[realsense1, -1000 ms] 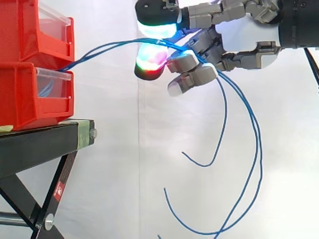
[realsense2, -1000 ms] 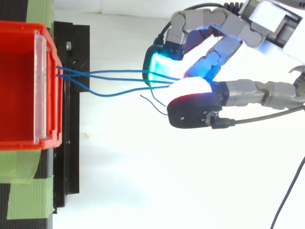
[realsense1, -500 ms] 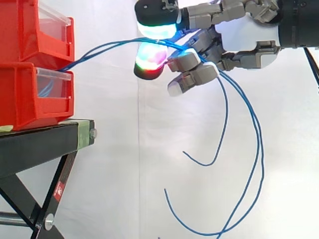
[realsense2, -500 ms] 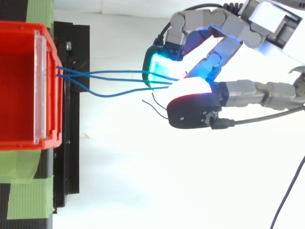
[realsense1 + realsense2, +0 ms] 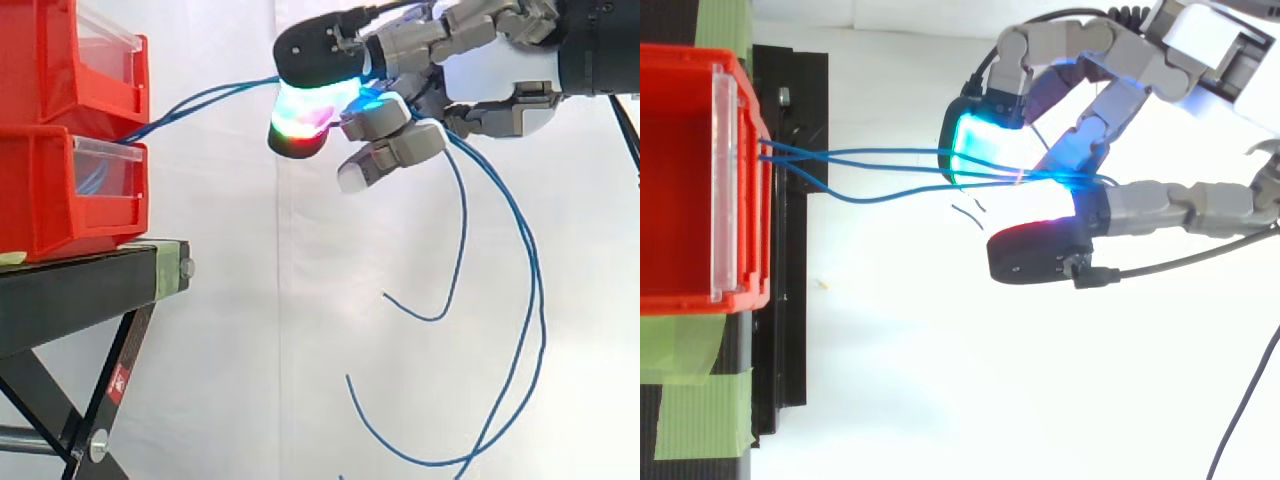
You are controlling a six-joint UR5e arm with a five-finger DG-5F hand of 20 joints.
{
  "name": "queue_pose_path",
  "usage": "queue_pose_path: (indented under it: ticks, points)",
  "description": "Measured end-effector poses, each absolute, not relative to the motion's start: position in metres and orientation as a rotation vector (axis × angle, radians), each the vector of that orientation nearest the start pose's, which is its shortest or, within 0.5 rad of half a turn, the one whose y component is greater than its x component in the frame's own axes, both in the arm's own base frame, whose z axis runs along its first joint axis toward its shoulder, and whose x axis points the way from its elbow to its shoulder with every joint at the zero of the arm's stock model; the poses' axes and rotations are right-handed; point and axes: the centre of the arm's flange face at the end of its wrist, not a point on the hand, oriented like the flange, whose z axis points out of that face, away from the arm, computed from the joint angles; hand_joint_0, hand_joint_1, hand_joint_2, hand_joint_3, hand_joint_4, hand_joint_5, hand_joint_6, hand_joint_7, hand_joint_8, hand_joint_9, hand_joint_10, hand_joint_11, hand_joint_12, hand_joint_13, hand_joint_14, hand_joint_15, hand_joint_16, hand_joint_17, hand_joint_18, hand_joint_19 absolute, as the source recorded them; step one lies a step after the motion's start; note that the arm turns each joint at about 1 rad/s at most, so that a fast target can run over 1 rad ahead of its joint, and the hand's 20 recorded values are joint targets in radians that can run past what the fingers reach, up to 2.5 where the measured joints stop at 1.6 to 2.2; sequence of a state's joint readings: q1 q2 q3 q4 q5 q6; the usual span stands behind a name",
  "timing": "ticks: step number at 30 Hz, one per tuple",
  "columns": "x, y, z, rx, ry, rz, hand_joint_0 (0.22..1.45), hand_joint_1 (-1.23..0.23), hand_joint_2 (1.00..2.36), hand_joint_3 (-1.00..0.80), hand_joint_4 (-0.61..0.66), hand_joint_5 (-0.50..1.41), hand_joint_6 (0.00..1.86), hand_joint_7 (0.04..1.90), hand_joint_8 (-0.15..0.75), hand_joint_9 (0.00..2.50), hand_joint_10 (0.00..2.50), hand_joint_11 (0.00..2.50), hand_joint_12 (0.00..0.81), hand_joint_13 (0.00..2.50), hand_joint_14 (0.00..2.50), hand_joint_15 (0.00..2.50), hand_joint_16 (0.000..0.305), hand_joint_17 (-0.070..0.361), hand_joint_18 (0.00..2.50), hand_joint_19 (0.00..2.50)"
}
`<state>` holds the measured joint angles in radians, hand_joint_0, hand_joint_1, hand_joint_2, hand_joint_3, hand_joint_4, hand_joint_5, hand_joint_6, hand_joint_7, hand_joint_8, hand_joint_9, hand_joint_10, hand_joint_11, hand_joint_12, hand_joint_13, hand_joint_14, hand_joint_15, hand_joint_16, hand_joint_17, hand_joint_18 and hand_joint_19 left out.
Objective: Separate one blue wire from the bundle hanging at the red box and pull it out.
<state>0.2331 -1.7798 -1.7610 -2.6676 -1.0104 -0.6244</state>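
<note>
Three blue wires (image 5: 880, 160) leave the front of the red bins (image 5: 60, 190) and run level to the right into my hand (image 5: 500, 90). The hand comes in from the right, well clear of the bins, with its fingers curled round the wires. A black-backed fingertip (image 5: 315, 60) lies over the wires and a red-green glowing pad (image 5: 300, 125) sits below them. From above, the wires pass beside a cyan pad (image 5: 975, 150), and the black-backed fingertip (image 5: 1035, 255) stands off to one side of them. Behind the hand, the wires' loose ends (image 5: 525, 300) hang in long curves.
The red bins are stacked on a black stand (image 5: 90, 290) with a folding leg. Green tape (image 5: 690, 420) holds the stand's top. A white curtain backs the whole scene. The top bin (image 5: 680, 180) looks bare inside.
The black-backed fingertip has come down onto the wires and, seen from above, swung sideways away from the other pads. The hanging ends have drifted slightly right.
</note>
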Motion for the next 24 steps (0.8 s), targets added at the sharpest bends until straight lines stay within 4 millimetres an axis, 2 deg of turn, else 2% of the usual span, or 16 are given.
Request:
queue_pose_path:
  ticks: [3,6,13,16,24]
  points:
    - [0.5696,-0.0562,0.3325,0.935,1.212,0.525,0.66,-0.85,1.01,-0.36,0.23,-0.14,0.58,1.27,0.315,1.32,0.00,1.84,0.309,1.49,0.00,1.68,0.043,0.097,0.64,0.61]
    - [0.5695,-0.0562,0.3327,0.935,1.212,0.525,0.60,-0.71,1.00,-0.49,0.24,-0.14,0.58,1.27,0.323,1.33,0.00,1.82,0.312,1.49,0.00,1.67,0.043,0.097,0.63,0.62]
    - [0.5694,-0.0563,0.3327,0.935,1.212,0.526,0.59,-0.49,1.00,-0.50,0.24,-0.13,0.56,1.28,0.327,1.35,0.00,1.78,0.302,1.50,0.00,1.65,0.044,0.099,0.64,0.61]
    - [0.5693,-0.0570,0.3325,0.937,1.212,0.525,0.62,-0.48,1.01,-0.44,0.24,-0.13,0.56,1.28,0.326,1.36,0.00,1.77,0.305,1.50,0.00,1.65,0.044,0.099,0.64,0.61]
    - [0.5695,-0.0564,0.3328,0.936,1.211,0.526,0.66,-0.65,1.01,-0.35,0.24,-0.13,0.55,1.29,0.322,1.35,0.00,1.77,0.304,1.50,0.00,1.65,0.044,0.099,0.64,0.60]
